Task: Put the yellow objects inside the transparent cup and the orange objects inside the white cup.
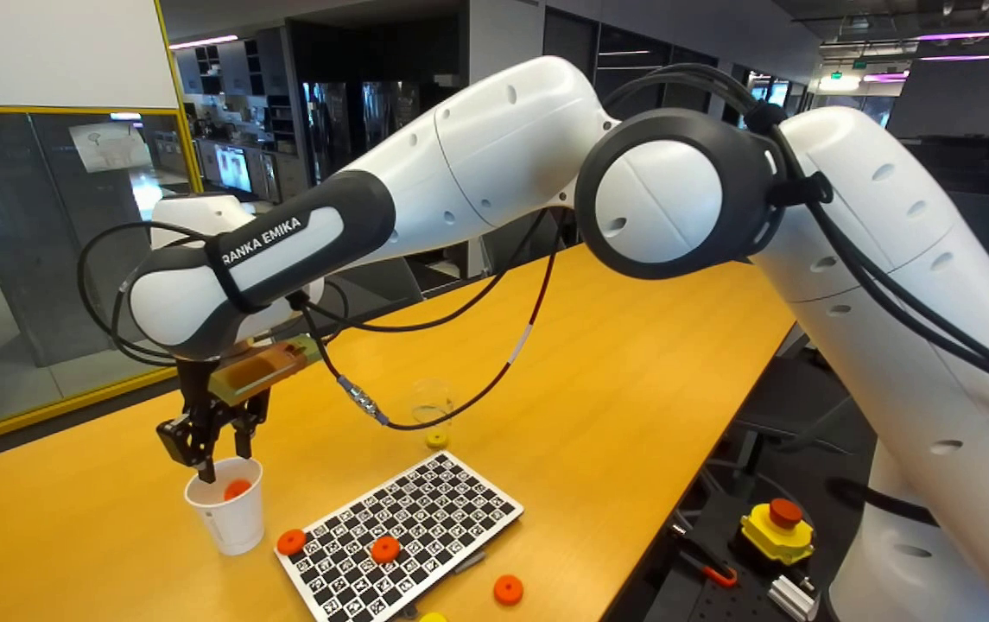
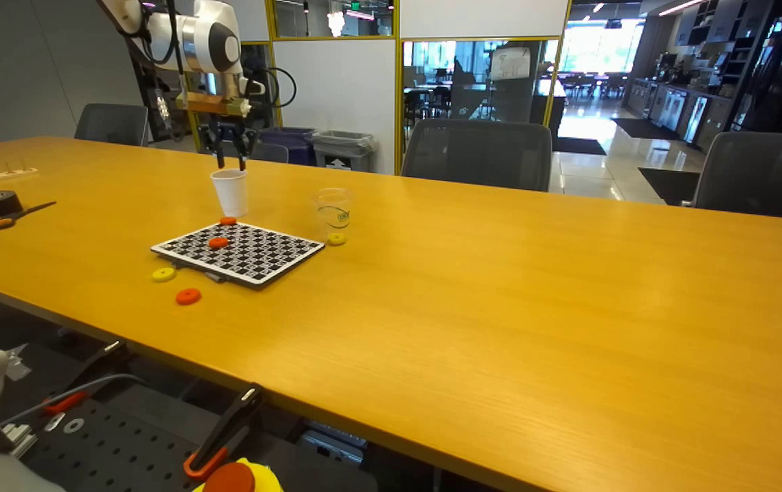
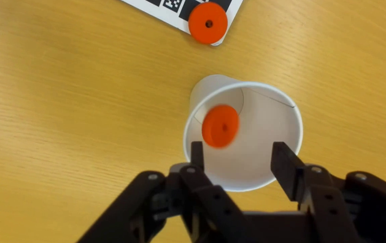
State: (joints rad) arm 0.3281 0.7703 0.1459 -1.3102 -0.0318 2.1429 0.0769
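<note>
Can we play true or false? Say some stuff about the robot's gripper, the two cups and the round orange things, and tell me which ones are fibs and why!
1. The gripper is over the white cup. True.
2. The gripper's jaws are squeezed tight together. False: they stand apart.
3. An orange disc shows inside the mouth of the white cup. True.
4. The two cups are stacked together. False: the clear cup stands apart from the white one on the table.
5. Another orange disc lies on the checkered board. True.
6. The white cup is lying on its side. False: it stands upright.
</note>
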